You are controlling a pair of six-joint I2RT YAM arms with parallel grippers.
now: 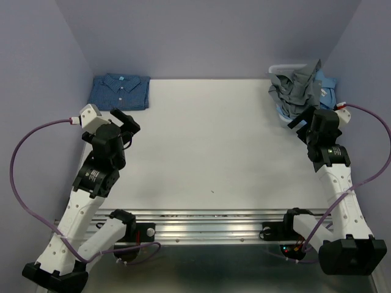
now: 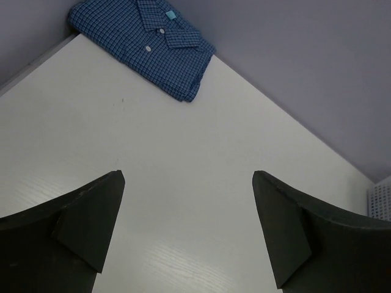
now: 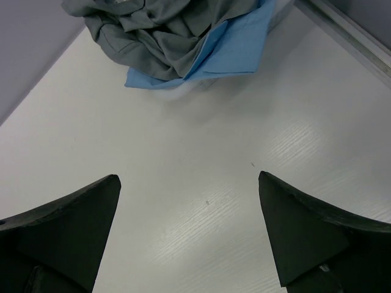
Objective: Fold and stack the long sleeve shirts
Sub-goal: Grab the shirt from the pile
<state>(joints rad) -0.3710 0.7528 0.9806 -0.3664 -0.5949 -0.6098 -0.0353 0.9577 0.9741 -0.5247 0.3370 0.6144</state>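
Above the table (image 1: pixel 208 140), the left pincer (image 1: pixel 125 119) and the right pincer (image 1: pixel 299 122) hover released, holding nothing. Farther back, the folded dark blue patterned shirt (image 1: pixel 120 91) lies in the far left corner. At far right, the crumpled grey shirt (image 1: pixel 296 88) covers the light blue shirt (image 1: pixel 327 85) in the white mesh basket (image 1: pixel 284 66).

No lettering, number, brand or sign is showing legibly anywhere. A small turquoise neck label (image 2: pixel 171 14) is sitting inside the collar of the dark blue patterned shirt (image 2: pixel 137 52), but any print on it is coming out too small to read in both the left wrist and top views.
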